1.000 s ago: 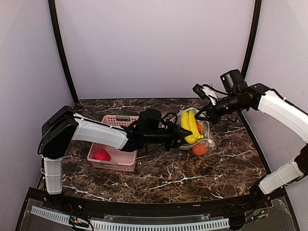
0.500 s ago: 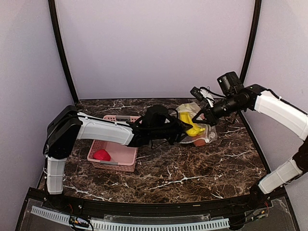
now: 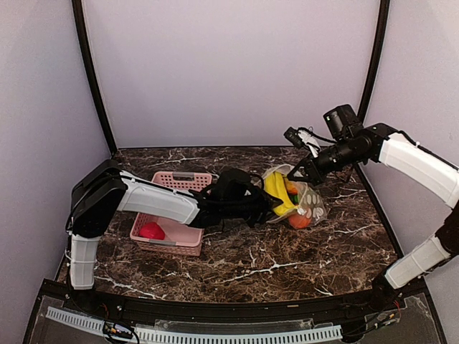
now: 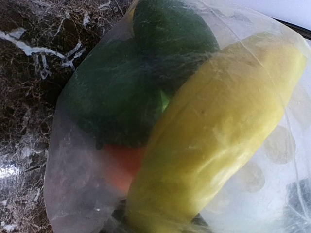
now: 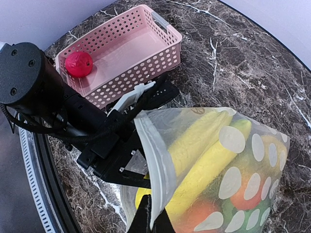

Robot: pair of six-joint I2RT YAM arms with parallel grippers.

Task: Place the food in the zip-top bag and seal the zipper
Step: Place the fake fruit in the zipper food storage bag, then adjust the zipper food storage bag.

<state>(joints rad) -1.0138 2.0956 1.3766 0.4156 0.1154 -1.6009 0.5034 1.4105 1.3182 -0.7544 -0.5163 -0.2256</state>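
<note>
Sagging lower, zip-top bag (image 3: 312, 208) is pinched by outstretched right end effector (image 3: 300, 174); left end effector (image 3: 267, 204) partly open.

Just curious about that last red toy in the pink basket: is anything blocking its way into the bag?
Yes: the left end effector and the banana crowd the bag's mouth. The red toy lies free in the basket.
</note>
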